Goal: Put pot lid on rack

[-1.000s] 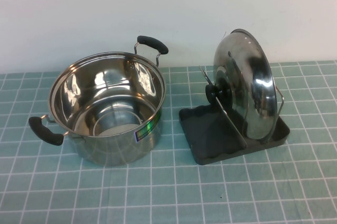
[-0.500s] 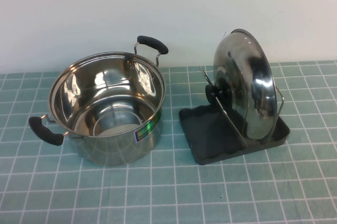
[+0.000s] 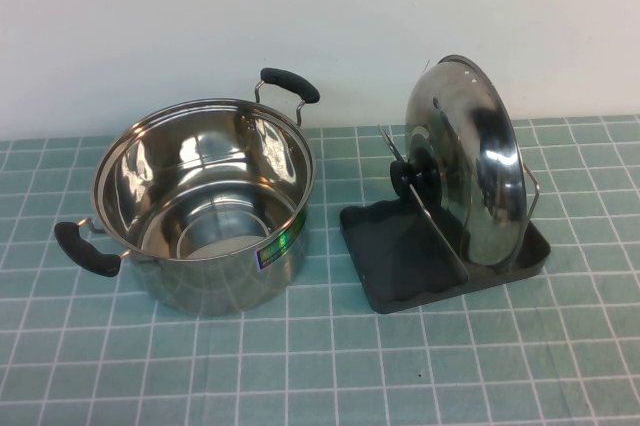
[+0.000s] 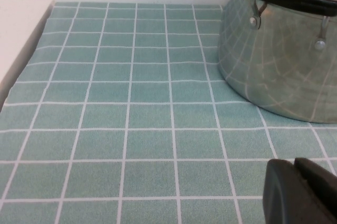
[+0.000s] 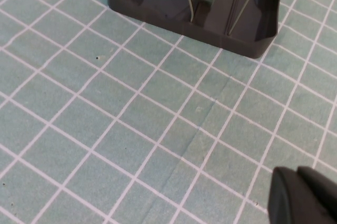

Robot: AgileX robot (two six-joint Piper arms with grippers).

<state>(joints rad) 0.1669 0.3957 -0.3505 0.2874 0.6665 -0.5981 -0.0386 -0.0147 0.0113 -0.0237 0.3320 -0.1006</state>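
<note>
The shiny steel pot lid with its black knob stands on edge in the dark grey rack, leaning against the wire loops, at the right of the high view. No arm shows in that view. My left gripper is shut and empty, low over the cloth beside the steel pot. My right gripper is shut and empty over the cloth, a short way in front of the rack; the lid's lower edge is at the top of that view.
The two-handled steel pot stands open at the left, with black handles front left and back right. A green checked cloth covers the table; a white wall is behind. The cloth's left edge shows in the left wrist view.
</note>
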